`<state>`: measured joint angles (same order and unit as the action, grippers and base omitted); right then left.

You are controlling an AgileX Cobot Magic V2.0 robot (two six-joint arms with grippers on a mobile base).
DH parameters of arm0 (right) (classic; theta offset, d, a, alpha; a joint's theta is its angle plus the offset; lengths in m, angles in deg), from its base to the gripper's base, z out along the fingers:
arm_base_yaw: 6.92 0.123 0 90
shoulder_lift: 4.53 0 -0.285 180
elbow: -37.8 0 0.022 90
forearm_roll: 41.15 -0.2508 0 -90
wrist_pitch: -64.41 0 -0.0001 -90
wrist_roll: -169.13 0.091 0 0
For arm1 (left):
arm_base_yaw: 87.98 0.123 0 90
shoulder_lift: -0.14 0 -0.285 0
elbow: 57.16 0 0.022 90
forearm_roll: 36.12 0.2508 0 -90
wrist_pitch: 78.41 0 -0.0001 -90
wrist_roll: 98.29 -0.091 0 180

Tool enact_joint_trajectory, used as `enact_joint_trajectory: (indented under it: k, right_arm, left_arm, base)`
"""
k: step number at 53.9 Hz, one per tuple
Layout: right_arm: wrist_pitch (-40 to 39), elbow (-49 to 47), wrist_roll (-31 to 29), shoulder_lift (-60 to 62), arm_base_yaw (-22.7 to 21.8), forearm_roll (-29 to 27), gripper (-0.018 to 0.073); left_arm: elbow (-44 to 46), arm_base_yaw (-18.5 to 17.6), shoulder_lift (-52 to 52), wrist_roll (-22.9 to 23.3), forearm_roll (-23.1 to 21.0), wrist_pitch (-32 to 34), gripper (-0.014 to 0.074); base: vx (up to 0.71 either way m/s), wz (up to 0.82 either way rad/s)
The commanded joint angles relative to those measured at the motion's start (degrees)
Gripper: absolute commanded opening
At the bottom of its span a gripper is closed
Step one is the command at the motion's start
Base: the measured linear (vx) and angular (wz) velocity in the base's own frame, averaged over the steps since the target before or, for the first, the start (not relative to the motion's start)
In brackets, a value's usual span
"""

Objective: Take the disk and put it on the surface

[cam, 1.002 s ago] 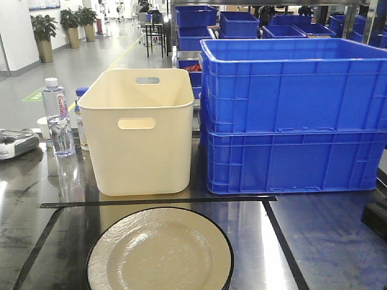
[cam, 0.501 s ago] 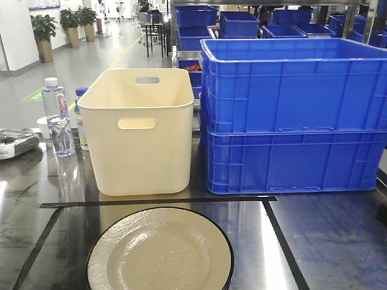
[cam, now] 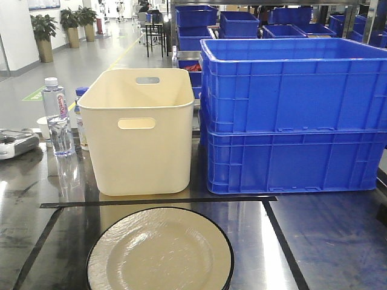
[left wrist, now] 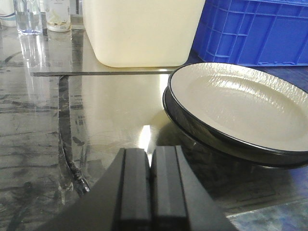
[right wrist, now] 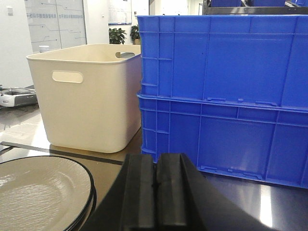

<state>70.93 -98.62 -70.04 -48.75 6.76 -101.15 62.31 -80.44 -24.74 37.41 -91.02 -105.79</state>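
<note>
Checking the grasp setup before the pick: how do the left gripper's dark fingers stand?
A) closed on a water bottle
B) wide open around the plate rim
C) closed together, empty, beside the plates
C: in the left wrist view the left gripper shows its fingers pressed together, holding nothing, beside the stacked cream black-rimmed plates.
</note>
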Motion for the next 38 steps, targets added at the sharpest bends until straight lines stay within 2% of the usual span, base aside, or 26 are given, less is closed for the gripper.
enact_joint_trajectory:
  k: [1, 7, 11, 17, 22, 25, 27, 30, 33, 38]
  right_arm:
    - [-2.51, -1.69, -0.21, 0.0, -0.05, -0.31, -0.0009]
    - [-2.51, -1.69, -0.21, 0.0, -0.05, -0.31, -0.0009]
    - [-2.51, -1.69, -0.21, 0.0, -0.05, -0.31, -0.0009]
    - [-2.51, -1.69, -0.21, 0.0, -0.05, -0.31, -0.0009]
    - [-2.51, -1.69, -0.21, 0.0, -0.05, -0.31, -0.0009]
    - [-2.51, -1.69, -0.21, 0.0, -0.05, -0.31, -0.0009]
    - [-2.51, -1.69, -0.21, 0.0, -0.05, -0.31, -0.0009]
    - [-2.51, -1.69, -0.21, 0.0, -0.05, -0.31, -0.0009]
    - [-2.51, -1.69, -0.21, 0.0, -0.05, -0.31, -0.0009]
    - [-2.51, -1.69, -0.21, 0.0, -0.05, -0.31, -0.0009]
  left_arm:
    - [1.44, -0.49, -0.6, 0.02, -2.41, 2.84, -0.0001]
    - [1.38, -0.49, -0.6, 0.02, -2.41, 2.96, -0.0001]
    - [1.37, -0.49, -0.6, 0.09, -0.67, 4.98, -0.0001]
    - [1.37, -0.49, -0.6, 3.34, 7.86, 8.73, 0.0]
    - [1.37, -0.49, -0.6, 13.22, 21.11, 11.33, 0.0]
    - [1.22, -0.49, -0.44, 21.59, 29.78, 13.15, 0.0]
    - [0.75, -0.49, 0.3, 26.99, 33.99, 15.16, 0.0]
    - [-0.58, -0.49, 2.05, 31.99, 38.72, 18.71, 0.0001]
    - [-2.8, -0.49, 4.1, 34.47, 41.68, 23.07, 0.0001]
    - [-7.3, -0.49, 7.25, 36.12, 43.11, 28.91, 0.0001]
  base:
    - [0.0, 0.0]
    - [0.0, 0.0]
    - [0.0, 0.0]
    - [0.0, 0.0]
    - [0.0, 0.0]
    - [0.0, 0.0]
    - [0.0, 0.0]
    - [0.0, 0.0]
    - [0.0, 0.0]
    - [0.0, 0.0]
